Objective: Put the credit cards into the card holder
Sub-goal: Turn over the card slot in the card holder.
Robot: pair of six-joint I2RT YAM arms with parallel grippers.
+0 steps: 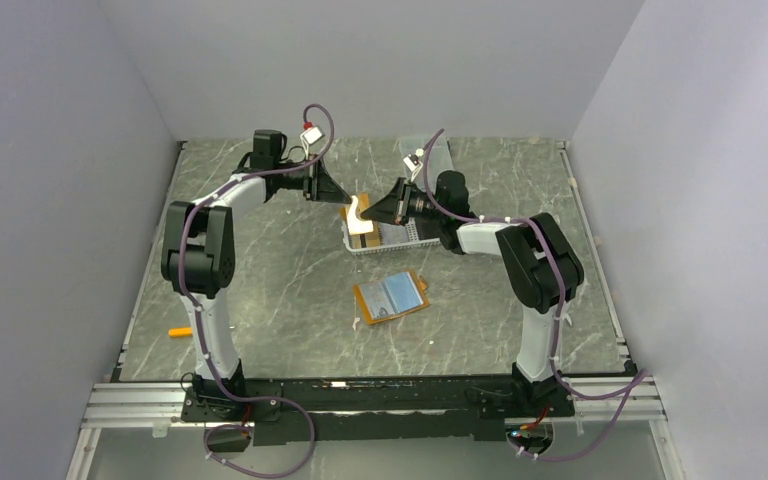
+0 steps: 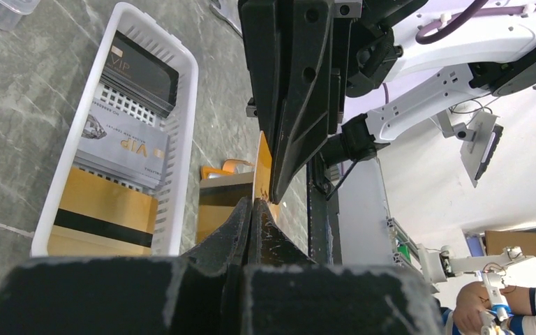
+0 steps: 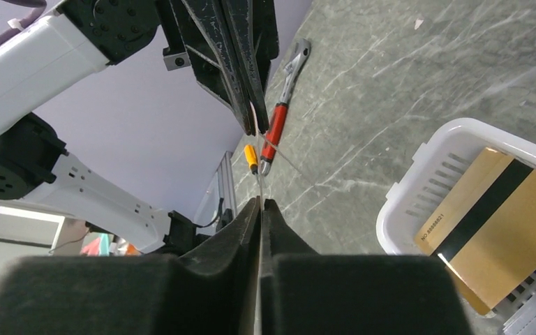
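the left gripper (image 2: 251, 209) and the right gripper (image 3: 259, 209) meet nose to nose above the middle of the table (image 1: 280, 260), with one gold credit card (image 2: 262, 164) between them. the card stands on edge in the air, clear of the surface. the left gripper's fingers are pressed fully together on one end of it. the right gripper's fingers have only a sliver of gap between them, and the card's thin edge runs into that gap, so both sets of fingers pinch the same card from opposite ends.

just below the two grippers, towards the far edge of the table, lies a white slotted basket (image 1: 415, 238). three stacks of credit cards lie flat inside it: a black stack (image 2: 146, 66) at one end, a silver-grey stack in the middle, and a gold stack with a black stripe (image 2: 105, 216) at the other end.

the card holder (image 1: 392, 296) lies opened flat near the middle of the table, on the near side of the basket and apart from it, orange rim around a light blue inside. neither gripper touches it.

a red-handled adjustable wrench (image 3: 279, 122) lies on the table on the left side, and a small orange-handled tool (image 1: 178, 331) lies near the left edge. a clear plastic box (image 1: 440, 150) sits at the far edge.
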